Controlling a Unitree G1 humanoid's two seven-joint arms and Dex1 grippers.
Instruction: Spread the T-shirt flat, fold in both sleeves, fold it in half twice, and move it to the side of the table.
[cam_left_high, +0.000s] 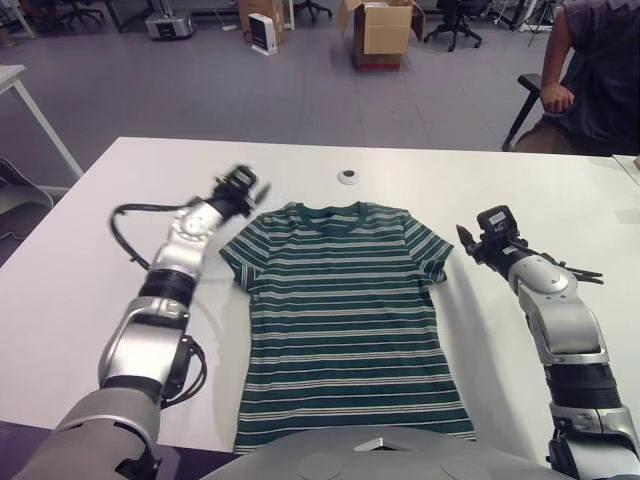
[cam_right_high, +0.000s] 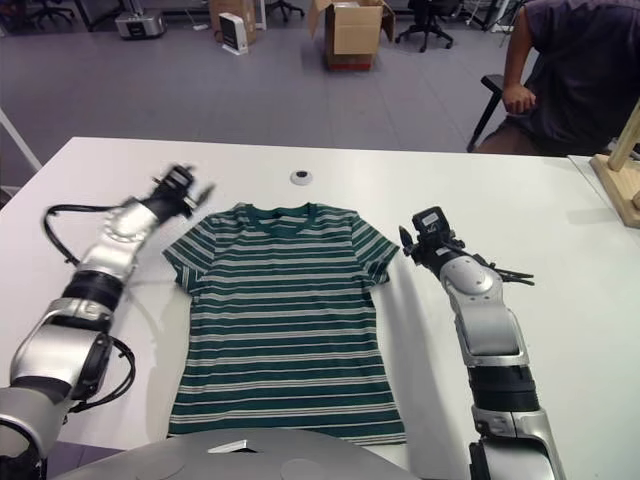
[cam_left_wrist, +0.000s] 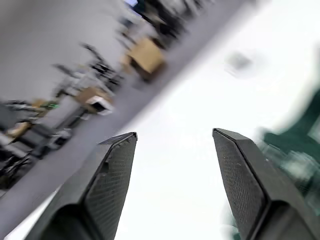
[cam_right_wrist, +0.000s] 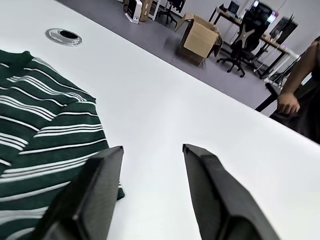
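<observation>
A green T-shirt with white stripes (cam_left_high: 340, 310) lies spread flat on the white table (cam_left_high: 90, 300), collar toward the far edge and both sleeves out. My left gripper (cam_left_high: 252, 190) hovers open just beyond the shirt's left shoulder, holding nothing; its two dark fingers (cam_left_wrist: 110, 180) stand wide apart over bare table. My right gripper (cam_left_high: 468, 238) is open beside the right sleeve (cam_right_wrist: 65, 145), a little off the cloth, and its fingers (cam_right_wrist: 210, 190) hold nothing.
A small round grommet (cam_left_high: 348, 177) sits in the table beyond the collar. A wooden stand (cam_right_high: 620, 170) is at the table's far right edge. Bare table surrounds the shirt on both sides. A seated person, chairs and a cardboard box (cam_left_high: 385, 30) are in the room behind.
</observation>
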